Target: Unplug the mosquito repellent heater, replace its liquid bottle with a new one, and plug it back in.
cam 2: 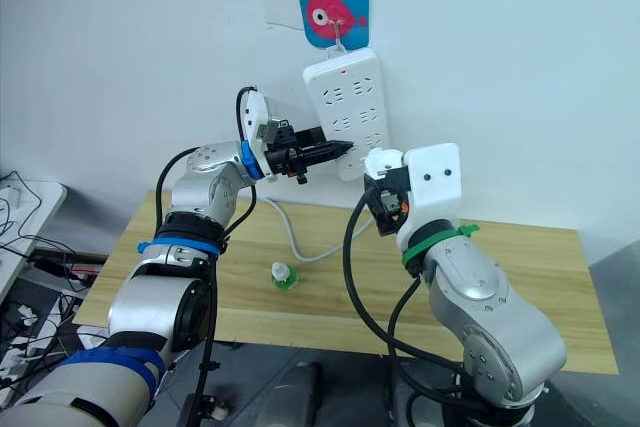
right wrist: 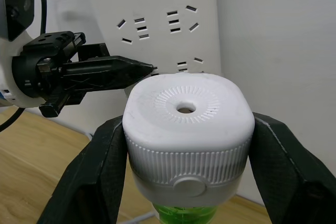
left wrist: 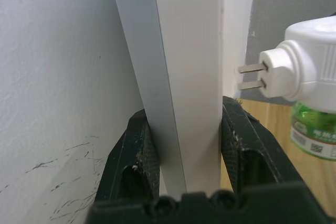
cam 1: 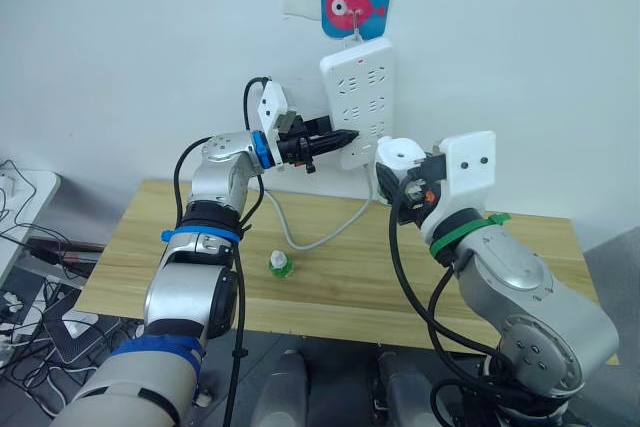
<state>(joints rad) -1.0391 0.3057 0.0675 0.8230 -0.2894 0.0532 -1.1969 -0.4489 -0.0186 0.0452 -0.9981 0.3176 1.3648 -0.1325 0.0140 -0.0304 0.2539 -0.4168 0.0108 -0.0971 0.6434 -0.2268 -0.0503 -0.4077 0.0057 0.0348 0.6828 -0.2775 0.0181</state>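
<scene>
A wooden counter (cam 1: 330, 277) meets a white wall (cam 1: 130, 57) — a power strip (cam 1: 358, 97) hangs there. My left gripper (cam 1: 345, 136) pinches the strip's edge; my right gripper (right wrist: 184, 145) grips the mosquito repellent heater (right wrist: 188, 129) — raised nearby.

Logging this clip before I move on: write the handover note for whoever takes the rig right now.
Left gripper: shut on the edge of the power strip hanging on the wall, steadying it.
Right gripper: shut on the heater, held in the air just right of the strip, prongs pointing at it but not inserted.
The old green bottle is still fitted under the heater; another small green bottle stands on the table.
Done: unplugged.
Left: swap the old bottle for the new one, then plug the heater back in.
</scene>
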